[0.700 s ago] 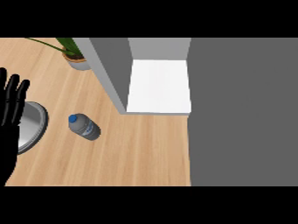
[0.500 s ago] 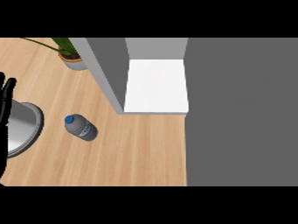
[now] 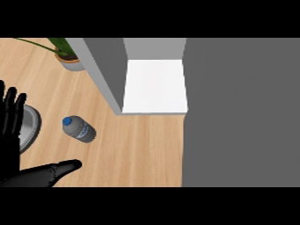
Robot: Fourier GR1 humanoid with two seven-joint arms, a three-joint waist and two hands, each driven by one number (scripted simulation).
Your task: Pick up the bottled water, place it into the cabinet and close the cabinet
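At far left, left hand point(image 3: 1, 136): released, fingers straight and pointing up, thumb stretched toward the right; it grasps nothing and partly covers a grey round dish point(image 3: 32, 127).
Bottled water point(image 3: 79, 129): lying on its side on the wooden floor point(image 3: 139, 149), just right of the dish and apart from the hand, above the thumb's tip.
Bottle's look: small, pale see-through body, blue cap at the end that points up and left.
Handling, as a judgement: probably light, smooth plastic with walls that give a little; being round, it may roll when nudged.
Where to take hold: across the middle of the body, fingers on one side, thumb on the other, away from the cap.
Cabinet point(image 3: 155, 88): right of the bottle, its white inside showing.
Right hand: not in view.
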